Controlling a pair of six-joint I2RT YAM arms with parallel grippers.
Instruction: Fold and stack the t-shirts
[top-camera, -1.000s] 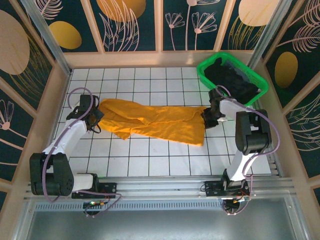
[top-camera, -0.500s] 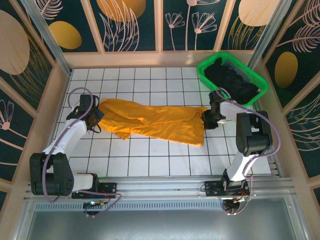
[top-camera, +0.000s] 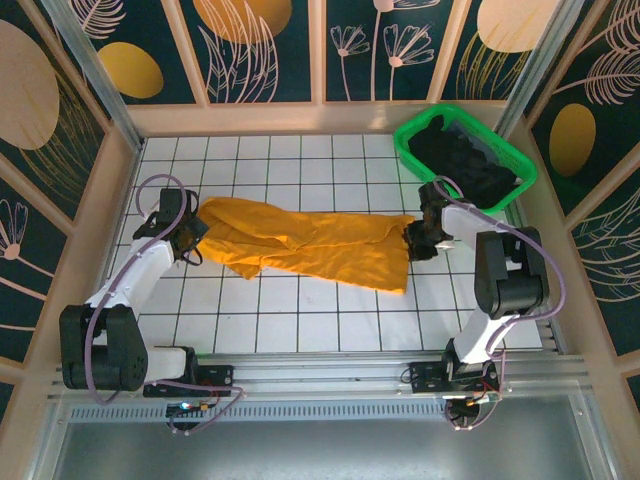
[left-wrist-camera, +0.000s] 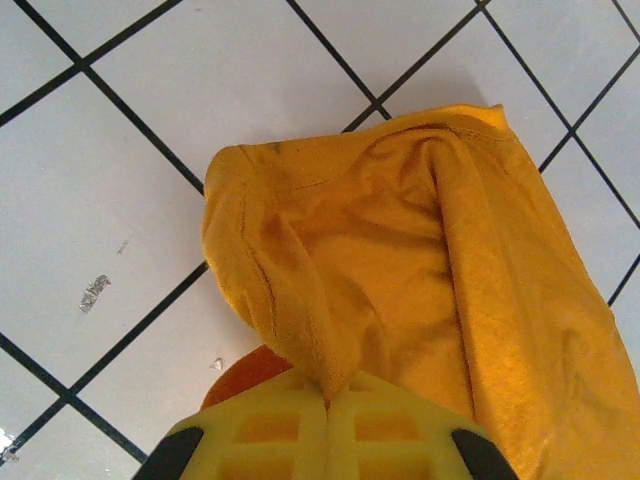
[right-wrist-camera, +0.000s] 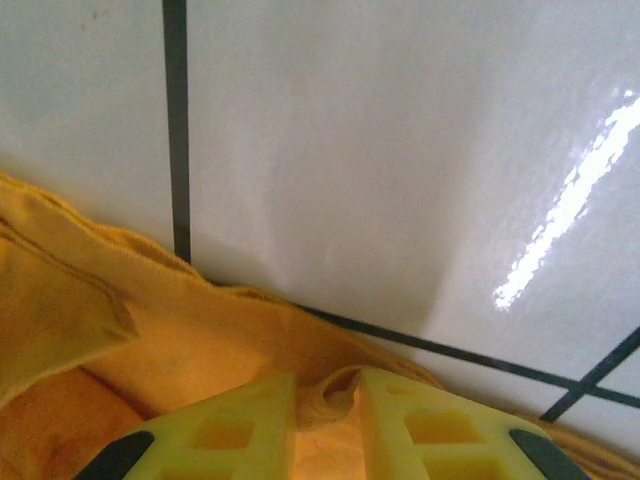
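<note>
An orange-yellow t-shirt (top-camera: 300, 243) lies stretched sideways across the white grid table, rumpled, between the two arms. My left gripper (top-camera: 196, 229) is shut on the shirt's left end; in the left wrist view the cloth (left-wrist-camera: 400, 260) bunches into the closed yellow fingertips (left-wrist-camera: 280, 425). My right gripper (top-camera: 411, 236) is closing on the shirt's right edge, with a fold of cloth (right-wrist-camera: 325, 395) between its fingertips (right-wrist-camera: 240, 420). Black t-shirts (top-camera: 462, 165) lie heaped in the green basket.
The green mesh basket (top-camera: 408, 143) stands at the back right corner, just behind the right arm. Patterned walls enclose the table on three sides. White tiles (top-camera: 300, 310) lie bare in front of the shirt.
The right gripper has narrowed onto the shirt's right edge, and the right arm's elbow has shifted slightly. The left arm and the shirt's left end stay still.
</note>
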